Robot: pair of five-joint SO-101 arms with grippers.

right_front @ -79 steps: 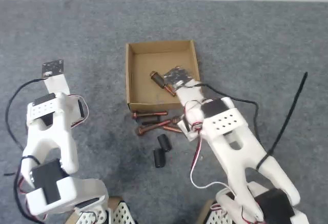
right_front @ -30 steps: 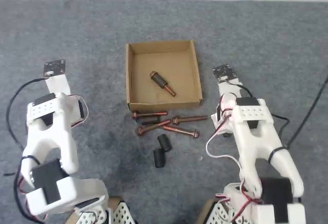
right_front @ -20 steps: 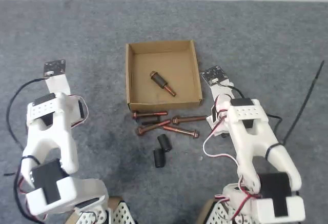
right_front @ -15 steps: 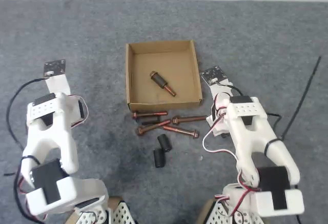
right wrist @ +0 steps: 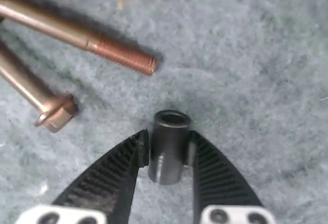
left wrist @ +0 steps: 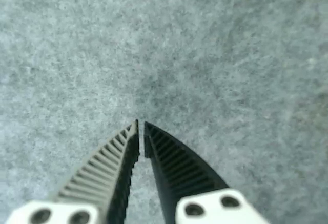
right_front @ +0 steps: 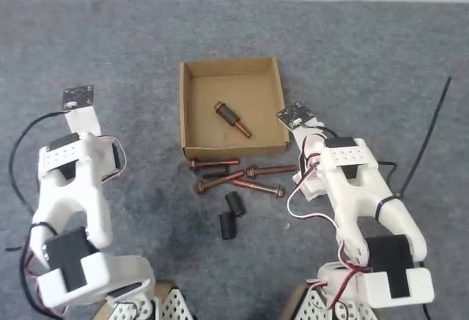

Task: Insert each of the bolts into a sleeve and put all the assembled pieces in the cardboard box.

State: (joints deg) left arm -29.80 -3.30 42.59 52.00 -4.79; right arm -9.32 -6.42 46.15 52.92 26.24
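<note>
Nearest the near edge of the grey carpet [right_front: 381, 56], around the middle, two black sleeves lie loose, one [right_front: 228, 225] just ahead of the other [right_front: 234, 203]. There's a third sleeve [right wrist: 169, 149] too. The right wrist view has the right gripper [right wrist: 168, 134] clamped on it, a ribbed finger on either side and the open bore pointing up toward the camera. From above, the arm's own body covers that grip. Next row out I count four copper bolts [right_front: 258, 187], loosely clustered, some crossing, just short of the cardboard box [right_front: 183, 108]. The right wrist view catches two of them and a box corner. Over by the left edge, the left gripper [left wrist: 141, 127] hangs above bare carpet, fingers all but together, nothing between them. Farthest out, one assembled piece [right_front: 233, 118] lies slantwise inside the box.
</note>
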